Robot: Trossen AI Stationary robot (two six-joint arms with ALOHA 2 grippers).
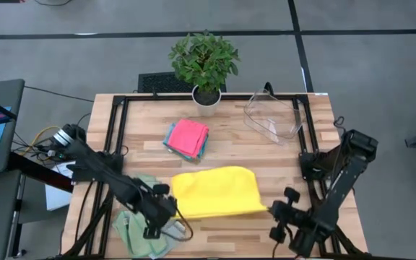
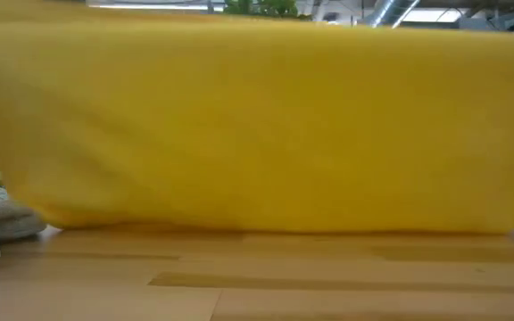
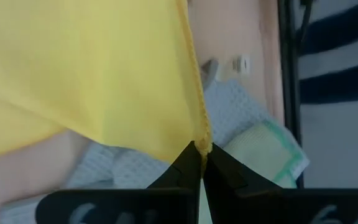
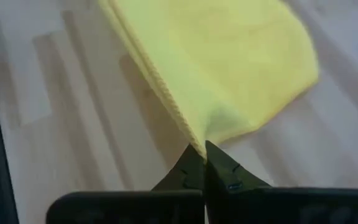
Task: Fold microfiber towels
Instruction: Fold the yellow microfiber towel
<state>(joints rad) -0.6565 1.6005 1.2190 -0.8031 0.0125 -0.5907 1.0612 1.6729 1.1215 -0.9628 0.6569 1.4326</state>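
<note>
both grippers, left [image 3: 201,149] & right [image 4: 204,148], pinch yellow towel [image 1: 215,191] corners

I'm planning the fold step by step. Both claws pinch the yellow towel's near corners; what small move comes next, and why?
Probably carry both corners together toward the plant side, to lay the held edge over the far one. The left claw and right claw are each shut on a corner of the yellow towel, which hangs lifted off the table and not yet doubled.
</note>
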